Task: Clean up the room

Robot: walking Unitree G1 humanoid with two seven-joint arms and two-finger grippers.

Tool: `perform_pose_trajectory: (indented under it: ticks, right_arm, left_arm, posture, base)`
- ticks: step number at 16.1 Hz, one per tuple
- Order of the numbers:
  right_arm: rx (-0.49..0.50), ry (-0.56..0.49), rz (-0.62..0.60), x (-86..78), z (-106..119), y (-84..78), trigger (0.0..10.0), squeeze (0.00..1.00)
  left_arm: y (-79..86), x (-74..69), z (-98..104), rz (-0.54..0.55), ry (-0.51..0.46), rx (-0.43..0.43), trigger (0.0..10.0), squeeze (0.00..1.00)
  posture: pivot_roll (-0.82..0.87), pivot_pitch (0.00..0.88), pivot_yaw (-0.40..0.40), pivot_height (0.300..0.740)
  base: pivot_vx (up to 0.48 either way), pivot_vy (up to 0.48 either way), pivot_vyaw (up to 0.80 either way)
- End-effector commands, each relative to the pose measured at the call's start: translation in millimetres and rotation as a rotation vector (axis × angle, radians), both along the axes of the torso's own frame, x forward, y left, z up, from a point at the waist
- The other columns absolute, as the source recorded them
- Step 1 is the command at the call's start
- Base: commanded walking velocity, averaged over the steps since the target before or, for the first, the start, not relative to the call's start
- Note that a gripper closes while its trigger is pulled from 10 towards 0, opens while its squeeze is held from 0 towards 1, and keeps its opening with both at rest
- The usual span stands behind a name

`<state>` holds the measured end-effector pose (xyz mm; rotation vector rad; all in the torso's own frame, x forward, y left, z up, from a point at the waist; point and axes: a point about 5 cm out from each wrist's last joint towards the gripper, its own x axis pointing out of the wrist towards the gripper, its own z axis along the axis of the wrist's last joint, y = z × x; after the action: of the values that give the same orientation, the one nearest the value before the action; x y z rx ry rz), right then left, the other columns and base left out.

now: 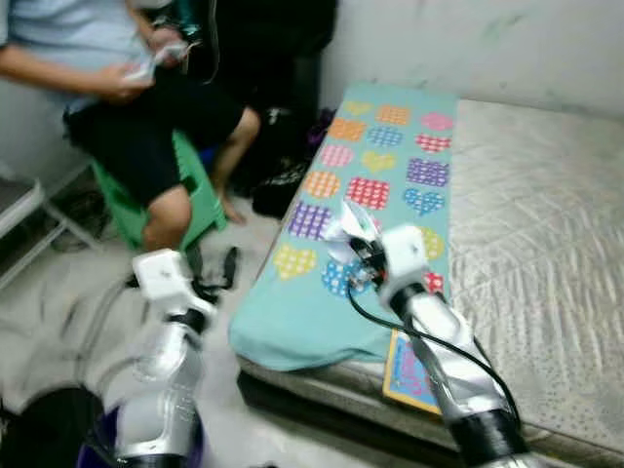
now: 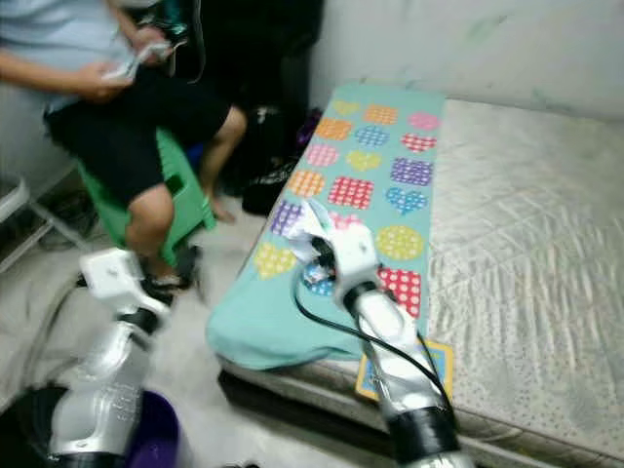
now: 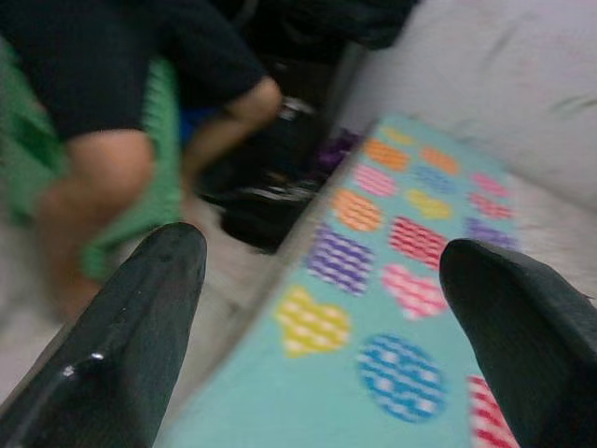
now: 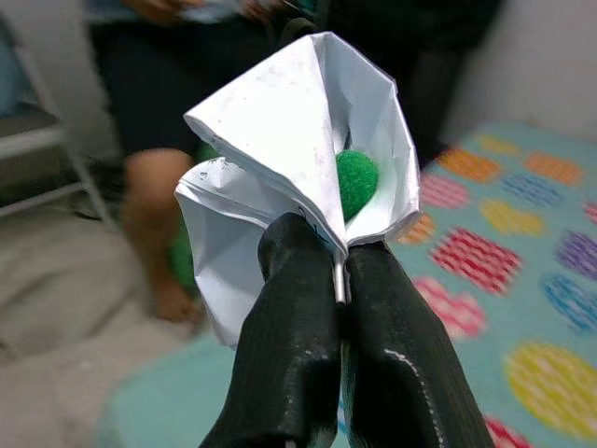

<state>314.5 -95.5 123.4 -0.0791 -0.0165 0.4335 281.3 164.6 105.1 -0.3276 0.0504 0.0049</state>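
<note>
My right gripper [image 4: 338,266] is shut on a crumpled white paper [image 4: 280,140] with a small green ball [image 4: 356,182] tucked in its folds. In the eye views the paper [image 1: 349,229] is held above the teal blanket [image 1: 322,312] with coloured hearts and dots, near the bed's left edge. My left gripper [image 3: 326,308] is open with nothing between its fingers [image 3: 140,327]; its arm [image 1: 168,341] is raised over the floor beside the bed.
A person [image 1: 117,88] sits on a green stool [image 1: 200,190] at the left, handling something. The mattress [image 1: 546,244] fills the right. A colourful flat book [image 1: 409,375] lies at the bed's near edge. A purple bin [image 2: 151,429] stands on the floor below my left arm. Dark bags [image 1: 283,175] lie by the wall.
</note>
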Motion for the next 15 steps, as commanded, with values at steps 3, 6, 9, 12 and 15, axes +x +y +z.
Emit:
perform_pose_trajectory:
  ticks: [3, 6, 9, 12, 15]
  right_arm:
    - [0.007, -0.029, 0.018, 1.2, 9, 2.8, 10.0, 0.00]
    - [0.026, -0.025, -0.007, -3.6, 5, 1.7, 10.0, 0.00]
    - [0.033, -0.023, -0.035, -4.8, 1, 0.9, 10.0, 0.00]
    - [0.051, -0.022, -0.069, -0.7, -1, -1.9, 10.0, 0.00]
    - [0.046, -0.027, -0.050, 3.6, 0, 2.9, 10.0, 0.00]
  left_arm:
    - [-4.3, -2.5, 7, -0.016, -0.027, 0.035, 10.0, 0.00]
    - [-0.9, -5.3, 1, -0.006, -0.012, 0.068, 10.0, 0.00]
    - [4.5, -4.6, -4, 0.010, 0.013, 0.081, 10.0, 0.00]
    - [-1.6, 4.6, -4, -0.040, 0.012, 0.116, 10.0, 0.00]
    - [0.7, 10.2, 2, -0.025, -0.017, 0.168, 10.0, 0.00]
  posture:
    - [-0.18, 0.050, 0.040, 0.740]
    - [-0.18, 0.034, 0.048, 0.740]
    - [-0.19, 0.000, 0.090, 0.740]
    - [-0.18, 0.000, 0.111, 0.740]
    - [-0.14, 0.000, 0.090, 0.740]
  base:
    - [0.000, 0.000, 0.80]
    - [0.000, 0.000, 0.80]
    - [0.000, 0.000, 0.80]
    - [0.000, 0.000, 0.80]
    - [0.000, 0.000, 0.42]
